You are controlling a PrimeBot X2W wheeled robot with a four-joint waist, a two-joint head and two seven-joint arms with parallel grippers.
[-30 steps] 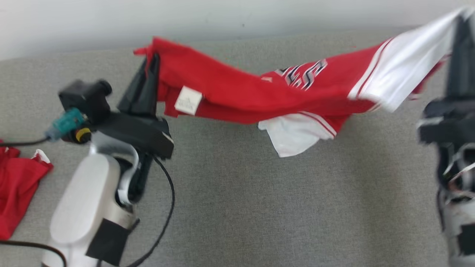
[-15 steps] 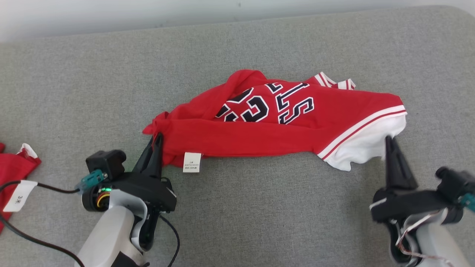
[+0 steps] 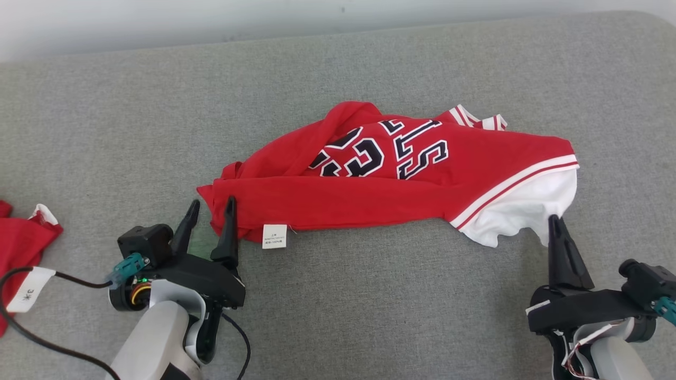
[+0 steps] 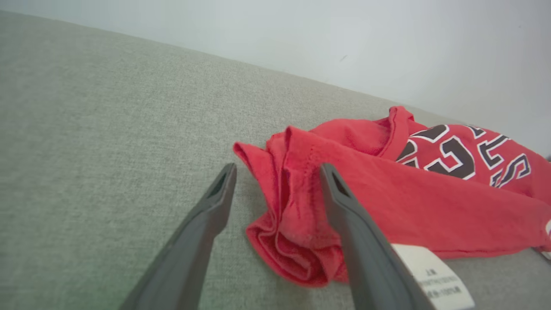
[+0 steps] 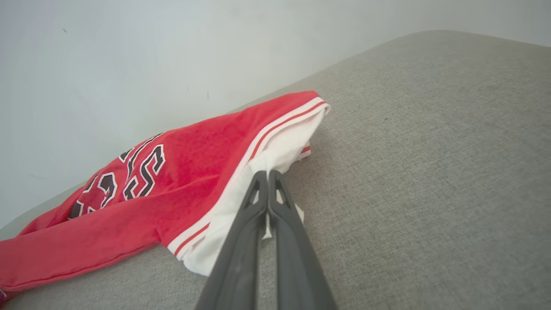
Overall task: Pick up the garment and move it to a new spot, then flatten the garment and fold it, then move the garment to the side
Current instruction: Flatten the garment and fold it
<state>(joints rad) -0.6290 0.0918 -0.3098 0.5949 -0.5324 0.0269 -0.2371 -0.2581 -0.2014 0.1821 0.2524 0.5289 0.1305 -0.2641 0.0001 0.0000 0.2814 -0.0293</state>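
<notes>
1. A red garment (image 3: 391,184) with black-and-white lettering and a white hem lies crumpled in the middle of the head view, resting on a grey cushioned surface (image 3: 369,316). It is rumpled and doubled over on itself, not flat.
2. Its long axis runs left to right across the frame. The bunched red end sits at centre left, and the white striped hem at centre right.
3. A white care label (image 3: 274,236) hangs from the lower edge near the red end.
4. The left gripper (image 3: 212,203), at lower left, has its fingers spread apart and holds nothing. In the left wrist view the left gripper (image 4: 277,168) straddles the garment's (image 4: 387,206) bunched end. One finger is over bare cushion and the other lies across the cloth beside the care label (image 4: 434,275).
5. The right gripper (image 3: 553,221), at lower right, has its fingers pressed together at the white hem. In the right wrist view the right gripper (image 5: 267,174) appears to pinch a sliver of the garment's (image 5: 172,189) white cloth, though the fold there is small and hard to read.
6. The garment lies beyond both sets of fingers, up the frame, with one arm at each end of its length.
7. Judged from this, the garment sits at its new spot and flattening comes next. The left arm is nearer the red end and the right arm nearer the hem.
8. A second red cloth (image 3: 21,243) lies at the far left edge, well apart, below a pale wall (image 3: 211,21).
</notes>
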